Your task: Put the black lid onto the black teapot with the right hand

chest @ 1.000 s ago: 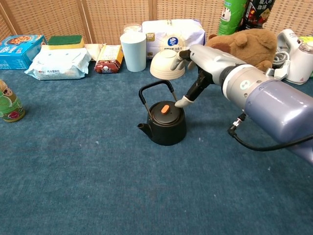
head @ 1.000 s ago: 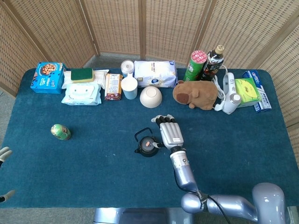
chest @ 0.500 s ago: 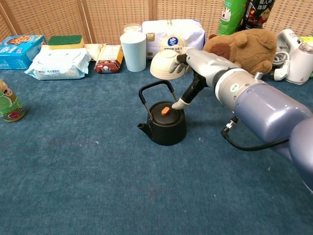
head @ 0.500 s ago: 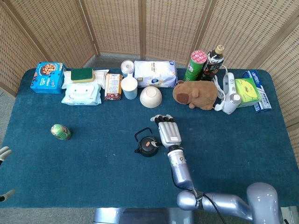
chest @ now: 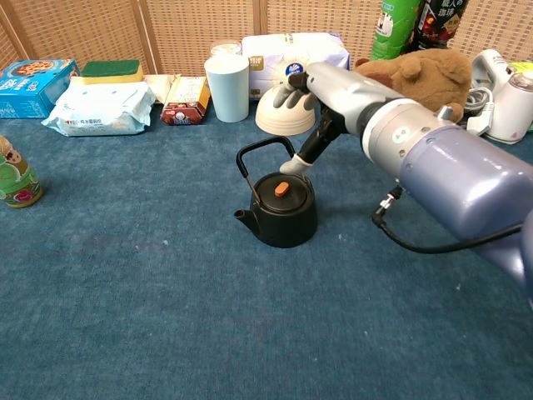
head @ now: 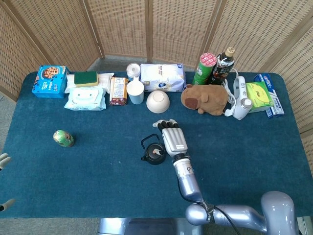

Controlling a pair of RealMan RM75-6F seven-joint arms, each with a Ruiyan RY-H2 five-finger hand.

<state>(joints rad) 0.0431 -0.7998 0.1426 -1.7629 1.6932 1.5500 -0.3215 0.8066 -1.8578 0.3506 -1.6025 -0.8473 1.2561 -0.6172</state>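
Note:
The black teapot (head: 149, 155) (chest: 281, 218) stands upright in the middle of the blue table, its wire handle raised. The black lid (chest: 271, 181) with an orange knob sits on the teapot's opening. My right hand (head: 171, 138) (chest: 321, 104) hovers just above and behind the right of the teapot, fingers spread, holding nothing. Its lowest fingertip (chest: 294, 167) hangs close to the lid's back right edge; I cannot tell whether it touches. Only the fingertips of my left hand (head: 4, 159) show at the far left edge of the head view, apart and empty.
A white bowl (chest: 281, 112), a pale blue cup (chest: 227, 87), a white bag (chest: 287, 57) and a brown plush toy (chest: 416, 71) line the back right behind the hand. A small green jar (head: 63, 138) stands at the left. Boxes and wipes sit at the back left.
My right hand has shifted left and towards the back, so it now sits more directly over the teapot's rear. The teapot and lid have not moved.

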